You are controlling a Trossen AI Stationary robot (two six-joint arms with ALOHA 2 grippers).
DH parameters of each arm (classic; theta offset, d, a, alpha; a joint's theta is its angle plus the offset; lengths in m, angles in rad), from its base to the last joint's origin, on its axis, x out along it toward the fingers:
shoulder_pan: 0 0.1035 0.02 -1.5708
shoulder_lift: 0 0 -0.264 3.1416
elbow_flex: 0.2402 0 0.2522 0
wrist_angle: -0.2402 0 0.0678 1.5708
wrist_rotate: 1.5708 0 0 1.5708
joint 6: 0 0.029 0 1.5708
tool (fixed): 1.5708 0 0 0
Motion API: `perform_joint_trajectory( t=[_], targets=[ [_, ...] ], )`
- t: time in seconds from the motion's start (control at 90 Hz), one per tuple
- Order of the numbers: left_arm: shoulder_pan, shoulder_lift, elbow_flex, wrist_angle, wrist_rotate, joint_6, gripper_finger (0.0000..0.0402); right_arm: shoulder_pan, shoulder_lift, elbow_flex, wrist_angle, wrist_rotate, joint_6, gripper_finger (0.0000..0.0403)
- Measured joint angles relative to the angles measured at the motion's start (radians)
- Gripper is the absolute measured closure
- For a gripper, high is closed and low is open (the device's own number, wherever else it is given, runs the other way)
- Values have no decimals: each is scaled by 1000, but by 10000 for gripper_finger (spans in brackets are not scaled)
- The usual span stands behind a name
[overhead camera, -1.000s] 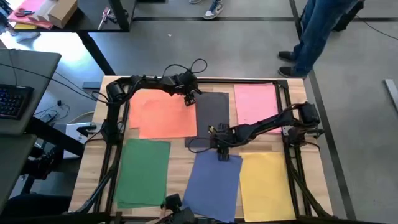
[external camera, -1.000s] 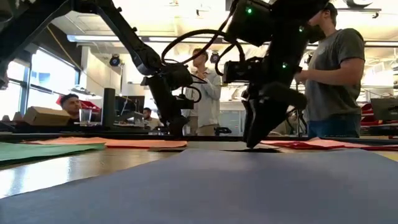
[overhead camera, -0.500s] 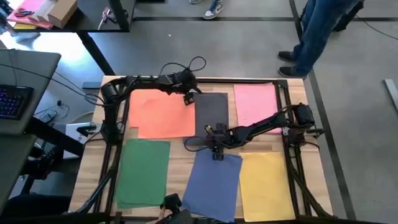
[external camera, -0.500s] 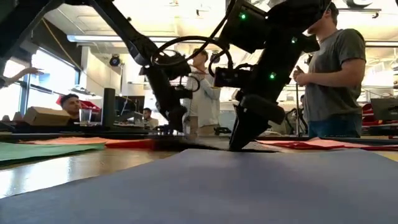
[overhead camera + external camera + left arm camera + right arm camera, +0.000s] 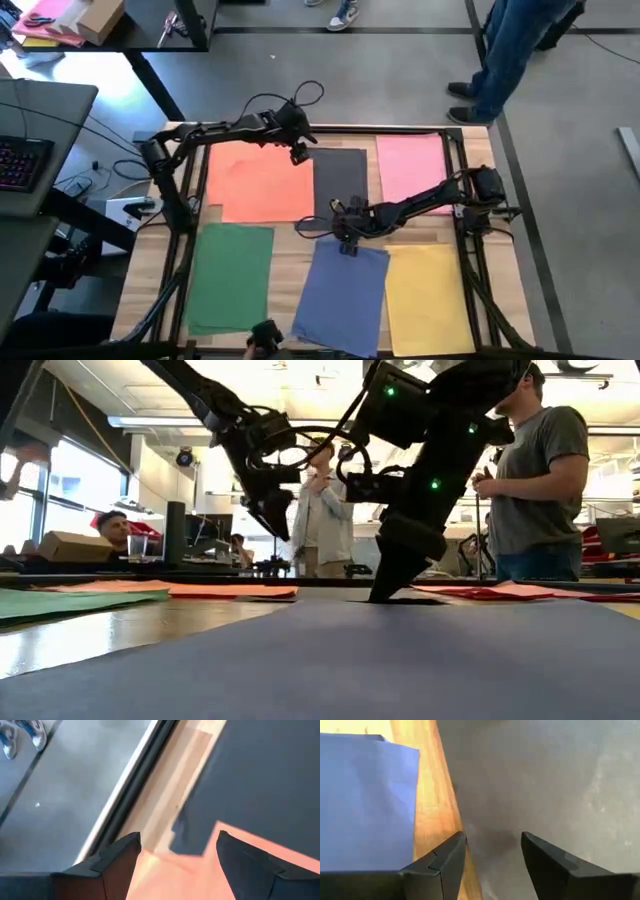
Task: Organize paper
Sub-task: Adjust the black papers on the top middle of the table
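From above, six paper sheets (image 5: 340, 185) cover the table (image 5: 292, 248). Low view: the right gripper (image 5: 385, 592) touches the dark grey sheet, the left gripper (image 5: 280, 528) raised (near the orange sheet's far corner). Wrist views: both spread, empty.

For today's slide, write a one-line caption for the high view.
Six coloured sheets cover the table; the right gripper meets the dark grey sheet.
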Motion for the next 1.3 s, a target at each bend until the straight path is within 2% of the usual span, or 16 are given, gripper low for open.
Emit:
perform_joint_trajectory(
  t=[0.256, 0.478, 0.633, 0.744, 0.833, 0.956, 1.122, 1.3],
  targets=[
    [-64, -191, -186, 54, -2, -126, 152, -2, -2, -1, -2, 14, 43, 227],
    [-173, -287, -325, 116, -33, -216, 152, -32, -85, 20, 25, -83, 67, 227],
    [-250, -324, -379, 176, -79, -261, 152, -102, -57, 10, 51, -70, -25, 227],
    [-287, -342, -435, 213, -86, -308, 152, -172, -11, 10, 92, -125, -62, 227],
    [-291, -351, -491, 221, -88, -344, 152, -226, 15, 9, 106, -163, -66, 227],
    [-272, -354, -551, 235, -92, -379, 152, -299, 16, 12, 78, -164, -60, 227],
    [-236, -352, -580, 249, -89, -392, 152, -387, 15, 13, 55, -193, -63, 227],
    [-188, -352, -580, 271, -86, -392, 152, -397, 15, 12, 65, -235, -63, 227]
  ],
)
